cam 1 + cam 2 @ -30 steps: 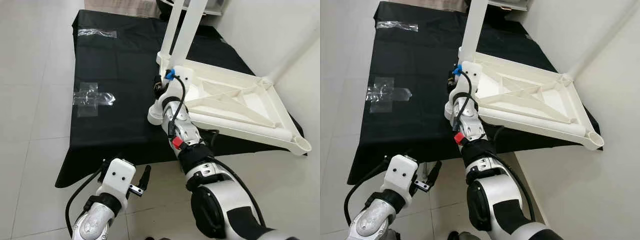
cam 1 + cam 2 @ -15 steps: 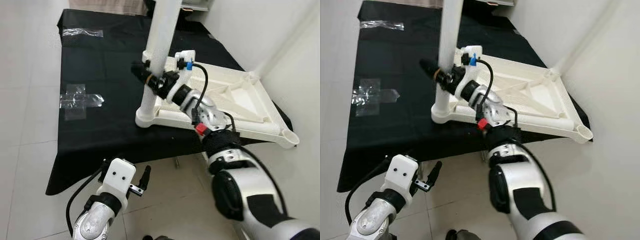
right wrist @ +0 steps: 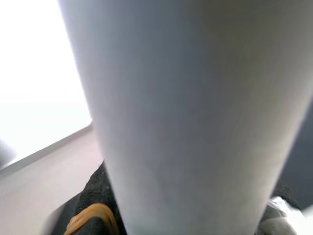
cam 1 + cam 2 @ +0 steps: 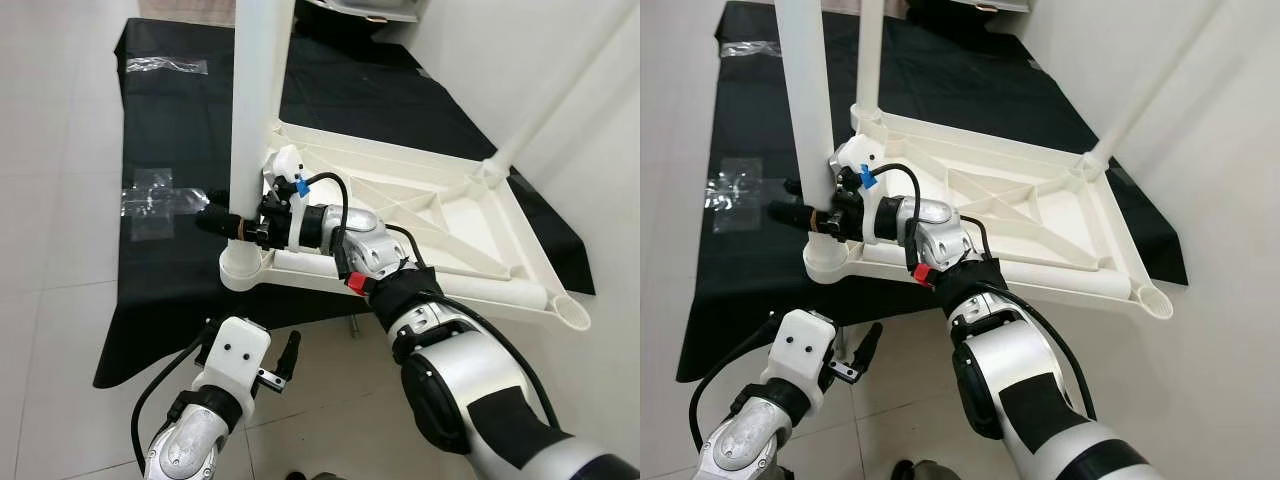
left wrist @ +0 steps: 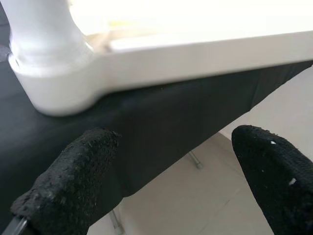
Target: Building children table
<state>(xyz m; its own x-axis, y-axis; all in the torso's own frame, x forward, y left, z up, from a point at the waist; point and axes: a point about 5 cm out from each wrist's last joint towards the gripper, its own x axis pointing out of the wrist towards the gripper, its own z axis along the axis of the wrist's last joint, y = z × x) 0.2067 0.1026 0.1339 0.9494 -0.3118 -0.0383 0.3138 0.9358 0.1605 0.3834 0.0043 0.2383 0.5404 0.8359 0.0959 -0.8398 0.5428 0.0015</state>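
A white plastic children's table (image 4: 430, 215) lies upside down on a black-covered surface (image 4: 170, 110). Upright white legs stand in three corner sockets: the near-left leg (image 4: 256, 110), a far leg (image 4: 870, 60) and a right leg (image 4: 1140, 90). The near-right socket (image 4: 1153, 300) has no leg in it. My right gripper (image 4: 805, 212) is shut around the near-left leg just above its socket (image 4: 243, 270); that leg (image 3: 195, 112) sits very close in the right wrist view. My left gripper (image 4: 253, 332) hangs low in front of the black edge, open and holding nothing, its fingers (image 5: 73, 181) wide apart.
Clear tape patches (image 4: 155, 198) lie on the black cover to the left of the table. A white wall (image 4: 560, 80) runs close along the right. Pale tiled floor (image 4: 50, 250) spreads to the left and in front.
My right gripper has swung to the left and closed round the near leg. The overturned table has turned with it, its near corner now further left. The left arm has stayed put.
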